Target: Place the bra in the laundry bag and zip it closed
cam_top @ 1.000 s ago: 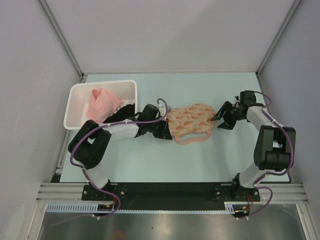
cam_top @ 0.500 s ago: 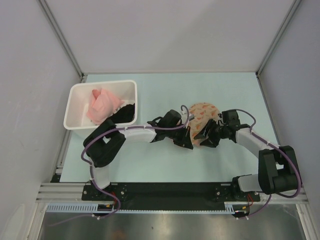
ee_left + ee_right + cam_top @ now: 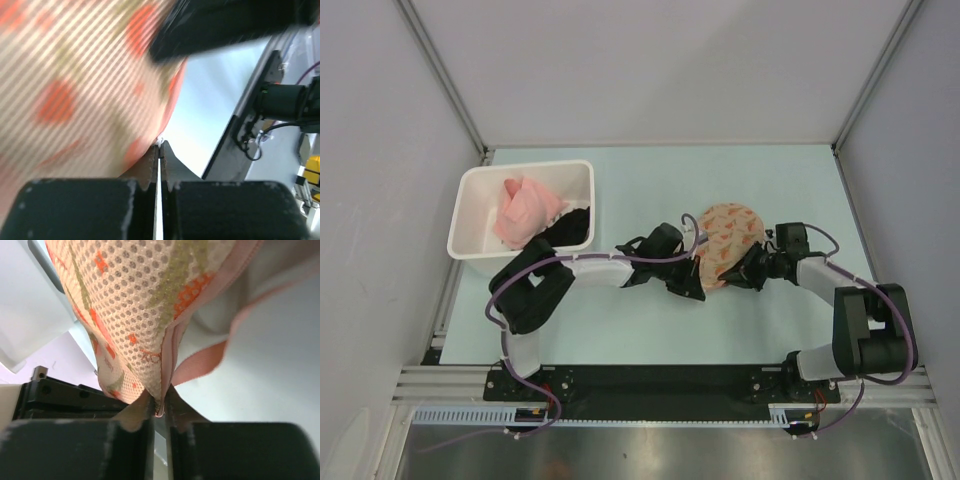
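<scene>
Two jaws pairs nip opposite laundry bag (image 3: 728,235) edges; bin (image 3: 520,165) well apart.

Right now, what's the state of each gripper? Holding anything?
Left gripper: closed, apparently pinching the laundry bag at its edge.
Right gripper: closed on the laundry bag's zipper rim.

A robotics lab test cell: a pale green counter (image 3: 650,330) boxed in by plain grey panels (image 3: 650,60) on aluminium posts (image 3: 442,78), with two cabled robot arms (image 3: 590,266) bolted to a black base plate (image 3: 660,382) beside an extruded rail (image 3: 440,383).
</scene>
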`<state>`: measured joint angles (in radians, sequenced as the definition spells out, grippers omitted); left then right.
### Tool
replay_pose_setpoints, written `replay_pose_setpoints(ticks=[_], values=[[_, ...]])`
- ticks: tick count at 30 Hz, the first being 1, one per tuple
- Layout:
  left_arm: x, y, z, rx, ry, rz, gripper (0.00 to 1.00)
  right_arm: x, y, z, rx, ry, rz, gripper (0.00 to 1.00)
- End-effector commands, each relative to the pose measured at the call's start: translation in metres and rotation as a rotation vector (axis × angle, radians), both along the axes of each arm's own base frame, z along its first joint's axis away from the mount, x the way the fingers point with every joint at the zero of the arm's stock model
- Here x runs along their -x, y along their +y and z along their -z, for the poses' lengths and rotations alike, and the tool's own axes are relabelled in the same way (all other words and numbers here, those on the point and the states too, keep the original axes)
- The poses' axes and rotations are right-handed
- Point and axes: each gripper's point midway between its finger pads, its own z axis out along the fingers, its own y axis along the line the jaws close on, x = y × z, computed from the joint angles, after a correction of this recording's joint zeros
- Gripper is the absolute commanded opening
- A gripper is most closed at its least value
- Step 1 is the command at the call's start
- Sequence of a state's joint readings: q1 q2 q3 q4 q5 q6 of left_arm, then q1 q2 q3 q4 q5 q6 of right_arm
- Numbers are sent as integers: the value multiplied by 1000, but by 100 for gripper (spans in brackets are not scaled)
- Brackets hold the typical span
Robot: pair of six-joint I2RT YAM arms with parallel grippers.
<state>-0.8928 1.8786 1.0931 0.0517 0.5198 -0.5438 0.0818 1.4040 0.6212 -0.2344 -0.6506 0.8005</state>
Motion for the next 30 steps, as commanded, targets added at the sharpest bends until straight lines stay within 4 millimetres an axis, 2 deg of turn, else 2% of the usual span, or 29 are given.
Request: replay_pose_setpoints(ticks=[1, 2, 3, 5, 7, 8, 10, 11, 13, 14, 15, 17, 18, 19, 20, 21, 23, 24, 25, 27, 28, 30], values=[[4, 35, 26, -87, 7, -19, 0, -9, -20, 3, 37, -35, -37, 5], [-2, 44, 30, -103, 2, -44, 0, -13, -30, 3, 43, -35, -17, 4], [0, 55, 39, -127, 12, -52, 0, -14, -32, 4, 55, -37, -28, 3], [-3, 70, 42, -157, 1, -62, 0, -17, -34, 2, 73, -53, -55, 3], [-3, 77, 44, -184, -24, -41, 0, -21, -38, 4, 99, -50, -59, 4], [0, 79, 45, -196, -19, -34, 0, -30, -42, 2, 132, -77, -64, 4], [4, 76, 43, -182, -4, -19, 0, -38, -44, 4, 183, -69, -89, 5], [6, 70, 39, -167, -6, -7, 0, -57, -46, -7, 222, -115, -94, 6], [10, 59, 32, -140, 10, 1, 0, -63, -35, -10, 244, -109, -149, 13], [10, 46, 24, -109, 0, 14, 0, -70, -31, -8, 240, -95, -162, 19], [12, 38, 18, -84, 24, 16, 0, -81, -27, -19, 240, -112, -168, 31], [13, 19, 4, -35, 28, 26, 0, -88, -18, -20, 256, -105, -198, 42], [11, 9, -1, 1, 49, 9, 0, -94, -17, -29, 270, -117, -215, 52], [12, 3, -5, 27, 72, 8, 0, -94, -18, -30, 289, -111, -226, 56], [7, -6, -11, 68, 72, 2, 0, -96, -27, -31, 338, -112, -213, 59], [6, -10, -10, 73, 104, -13, 0, -93, -34, -34, 363, -102, -208, 64], [2, -19, -14, 92, 108, -11, 0, -88, -50, -38, 385, -100, -181, 66], [1, -21, -11, 88, 116, -14, 0, -84, -54, -49, 380, -127, -167, 67], [0, -22, -12, 88, 118, -14, 0, -73, -56, -45, 370, -106, -162, 68], [-3, -27, -15, 97, 122, -13, 0, -60, -53, -58, 343, -147, -158, 69], [-2, -28, -16, 99, 125, -10, 0, -43, -50, -48, 314, -109, -149, 69], [-4, -31, -22, 108, 115, -8, 0, -33, -34, -60, 210, -176, -134, 71]])
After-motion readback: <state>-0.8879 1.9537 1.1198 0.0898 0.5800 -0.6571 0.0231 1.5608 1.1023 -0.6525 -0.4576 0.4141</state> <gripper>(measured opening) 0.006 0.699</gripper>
